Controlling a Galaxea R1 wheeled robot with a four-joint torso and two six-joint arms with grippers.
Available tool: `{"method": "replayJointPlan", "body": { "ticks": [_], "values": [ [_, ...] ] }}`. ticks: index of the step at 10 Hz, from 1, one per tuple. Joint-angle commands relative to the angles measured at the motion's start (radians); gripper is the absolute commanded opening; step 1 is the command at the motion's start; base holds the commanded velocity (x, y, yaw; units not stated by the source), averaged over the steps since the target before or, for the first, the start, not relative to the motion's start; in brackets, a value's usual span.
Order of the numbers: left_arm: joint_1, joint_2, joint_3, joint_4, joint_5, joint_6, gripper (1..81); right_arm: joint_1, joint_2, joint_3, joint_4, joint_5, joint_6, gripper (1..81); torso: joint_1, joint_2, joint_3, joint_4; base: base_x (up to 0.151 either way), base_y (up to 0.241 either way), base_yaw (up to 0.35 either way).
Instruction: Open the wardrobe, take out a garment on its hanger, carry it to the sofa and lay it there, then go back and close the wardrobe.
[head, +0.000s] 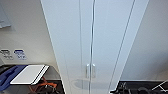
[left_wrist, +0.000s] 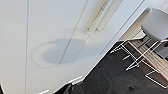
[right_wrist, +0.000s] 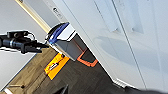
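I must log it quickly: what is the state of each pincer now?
Left pincer: cannot be told.
Right pincer: cannot be told.
The wardrobe doors are closed.

This looks like an indoor test room or office-like space fitted out as a mock home rather than a lived-in one. Dead ahead at twelve o'clock stands a tall white wardrobe (head: 92, 37) with its two plain doors closed against bare pale walls. At about eight o'clock a white-topped bin or box (head: 30, 73) with a blue liner sits on dark wood-look flooring (left_wrist: 110, 80), an orange frame (head: 41, 86) beside it, and printed labels on the wall above. Off toward three o'clock a white chair (left_wrist: 156, 25) on thin metal legs stands on that same floor. An orange sign or mat (right_wrist: 55, 65) lies flat near the bin.
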Motion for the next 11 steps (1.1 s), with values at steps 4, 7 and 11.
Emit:
{"method": "replayJointPlan", "body": {
  "ticks": [4,7,11],
  "values": [
    [-0.261,0.068,-0.081,-0.01,0.053,-0.078,81.1,0.27,0.135,-0.149,0.073,-0.08,0.004,81.1,0.001,0.001,-0.001,0.0,0.0,0.0,0.0],
    [-0.311,0.155,-0.165,-0.019,0.056,-0.091,81.1,0.331,0.191,-0.257,0.09,-0.098,0.007,81.1,0.002,0.001,-0.002,0.0,0.0,0.0,0.0],
    [-0.353,0.274,-0.3,-0.028,0.117,-0.097,81.1,0.402,0.265,-0.351,0.093,-0.103,0.045,81.1,0.002,0.002,-0.002,0.0,0.0,0.0,0.0]
  ]
}}
